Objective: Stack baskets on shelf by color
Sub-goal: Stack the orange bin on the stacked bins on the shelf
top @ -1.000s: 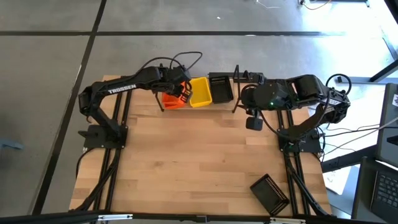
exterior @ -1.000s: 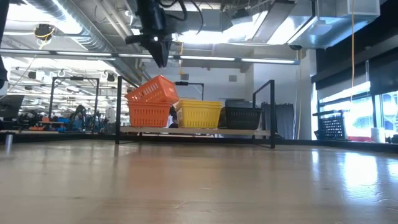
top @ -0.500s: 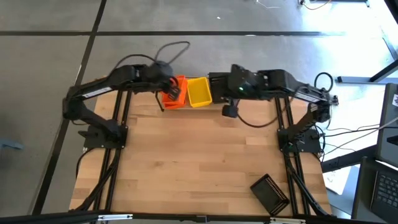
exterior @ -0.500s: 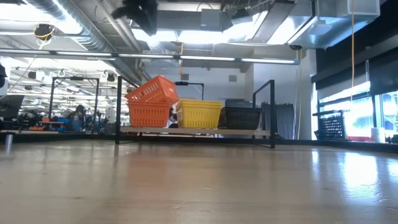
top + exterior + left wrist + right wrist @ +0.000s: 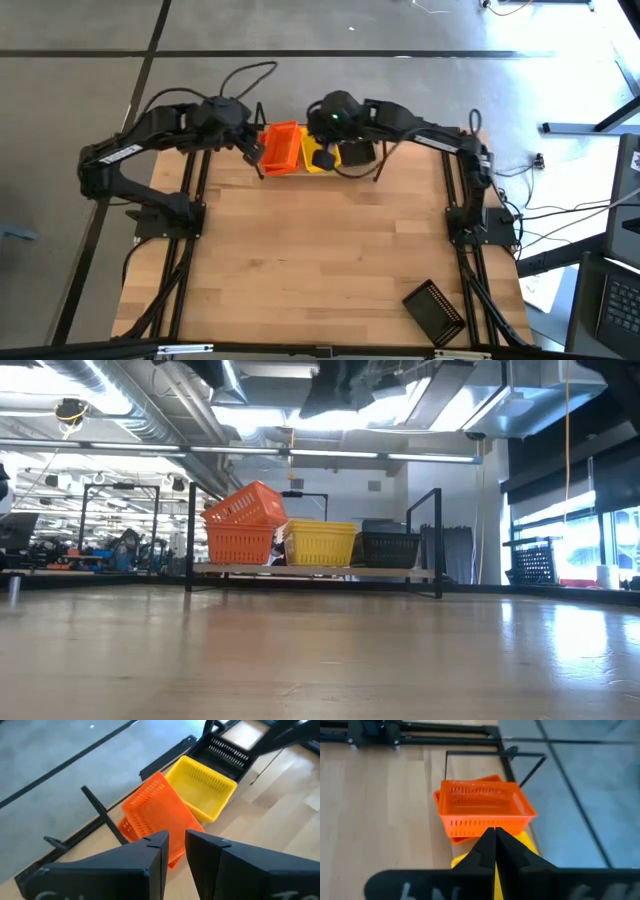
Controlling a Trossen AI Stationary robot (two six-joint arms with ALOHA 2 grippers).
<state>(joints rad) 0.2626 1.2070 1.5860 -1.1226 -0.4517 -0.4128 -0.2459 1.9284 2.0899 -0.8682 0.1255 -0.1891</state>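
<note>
Orange baskets (image 5: 243, 522) sit at one end of the shelf (image 5: 420, 572), the top one tilted and not nested, beside a yellow basket (image 5: 322, 542) and a black one (image 5: 390, 548). We judge the step is squaring that orange stack; next comes pressing it level. Our right gripper (image 5: 494, 836) hovers above, fingers pressed together, empty. Our left gripper (image 5: 176, 839) hangs nearby, slightly parted, empty.
</note>
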